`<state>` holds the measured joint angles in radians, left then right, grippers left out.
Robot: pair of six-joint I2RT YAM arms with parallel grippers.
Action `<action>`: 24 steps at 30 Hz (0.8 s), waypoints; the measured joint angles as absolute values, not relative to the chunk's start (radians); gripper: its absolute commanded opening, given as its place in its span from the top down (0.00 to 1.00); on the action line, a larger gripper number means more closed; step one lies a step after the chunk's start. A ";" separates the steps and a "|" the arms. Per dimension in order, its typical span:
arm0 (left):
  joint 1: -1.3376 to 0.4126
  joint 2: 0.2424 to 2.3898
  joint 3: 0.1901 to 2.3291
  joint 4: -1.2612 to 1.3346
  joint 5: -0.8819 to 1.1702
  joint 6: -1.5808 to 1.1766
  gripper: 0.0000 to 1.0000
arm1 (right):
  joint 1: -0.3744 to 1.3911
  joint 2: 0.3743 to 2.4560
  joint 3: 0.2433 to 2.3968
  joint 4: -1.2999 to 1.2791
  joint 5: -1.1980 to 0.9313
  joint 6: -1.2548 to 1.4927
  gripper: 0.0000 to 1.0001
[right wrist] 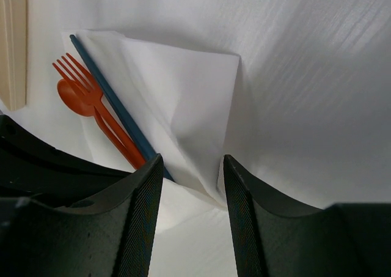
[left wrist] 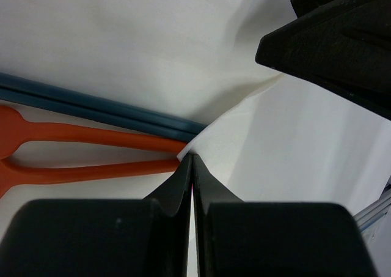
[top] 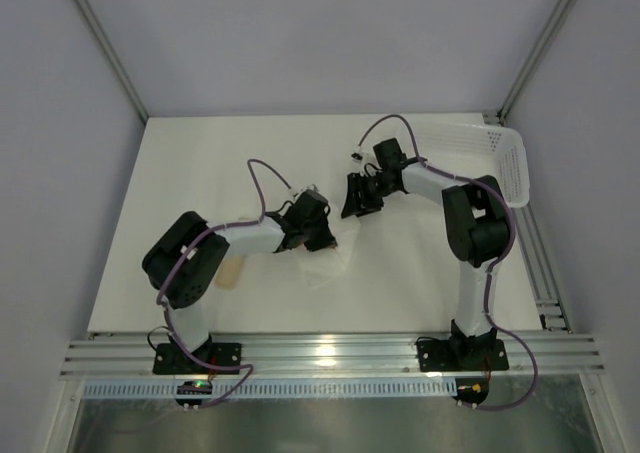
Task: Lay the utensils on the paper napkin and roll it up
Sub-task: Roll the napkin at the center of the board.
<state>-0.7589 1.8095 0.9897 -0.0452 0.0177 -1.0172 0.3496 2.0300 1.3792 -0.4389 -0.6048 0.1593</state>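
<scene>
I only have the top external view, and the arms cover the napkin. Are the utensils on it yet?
Observer: Yes. The right wrist view shows an orange fork, an orange spoon and a blue stick lying together on the paper napkin, near one edge.
Operator: Is the left gripper holding anything?
Observer: The left gripper is shut on a corner of the napkin, with a flap of it raised beside the utensil handles.
Operator: And the right one?
Observer: The right gripper is open, its jaws on either side of a folded napkin corner, not pinching it.
</scene>
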 measured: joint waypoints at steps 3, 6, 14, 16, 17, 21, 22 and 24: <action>-0.761 1.811 0.993 -0.050 0.011 -1.017 1.00 | 0.350 2.030 1.364 -0.442 -0.594 0.159 0.47; -0.764 1.811 0.993 -0.049 0.006 -1.017 1.00 | 0.350 2.029 1.356 -0.445 -0.569 0.159 0.46; -0.765 1.811 0.993 -0.049 0.003 -1.018 1.00 | 0.350 2.007 1.329 -0.442 -0.559 0.159 0.53; -0.765 1.811 0.993 -0.049 0.002 -1.018 1.00 | 0.350 2.007 1.329 -0.442 -0.574 0.159 0.56; -0.765 1.811 0.993 -0.049 0.002 -1.018 1.00 | 0.350 2.007 1.329 -0.438 -0.586 0.159 0.56; -0.765 1.811 0.993 -0.050 0.001 -1.018 1.00 | 0.350 2.007 1.330 -0.427 -0.626 0.160 0.60; -0.765 1.811 0.993 -0.049 0.001 -1.018 1.00 | 0.350 2.007 1.330 -0.425 -0.633 0.160 0.62; -0.765 1.811 0.993 -0.050 0.001 -1.018 1.00 | 0.350 2.007 1.330 -0.419 -0.649 0.161 0.63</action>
